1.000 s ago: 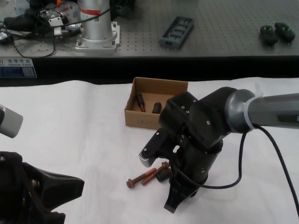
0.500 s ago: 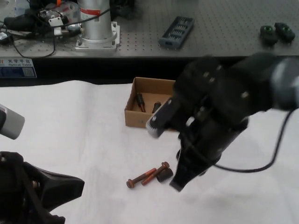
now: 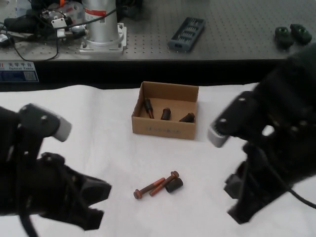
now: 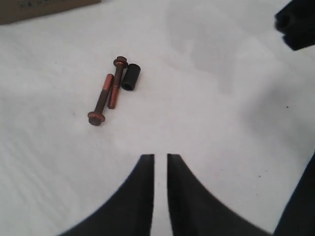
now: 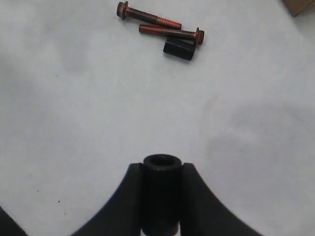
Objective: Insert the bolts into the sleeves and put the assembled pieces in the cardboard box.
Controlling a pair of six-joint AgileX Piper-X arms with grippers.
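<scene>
Caught at the pairing step, with three dark pieces (image 3: 166, 113) already down in the cardboard box (image 3: 164, 129); clamped in the right gripper (image 5: 161, 169), a black sleeve (image 5: 161, 201), pinched on both sides, bore open toward the wrist camera, fingers spread no wider than the sleeve itself; lying on the white cloth (image 3: 108, 143) apart from the box, two copper-coloured bolts (image 4: 102, 101) close against each other, and a second sleeve (image 4: 131, 77) just beside one bolt's head; hovering over the cloth near them, the left gripper (image 4: 160, 160), empty, all but pressed together, only a thin slit between the jaws; next, by the look of it, opening up on the left, taking one bolt by the shank, then lining it up with the held bore; likely fiddly, with the bolts lying so close.
</scene>
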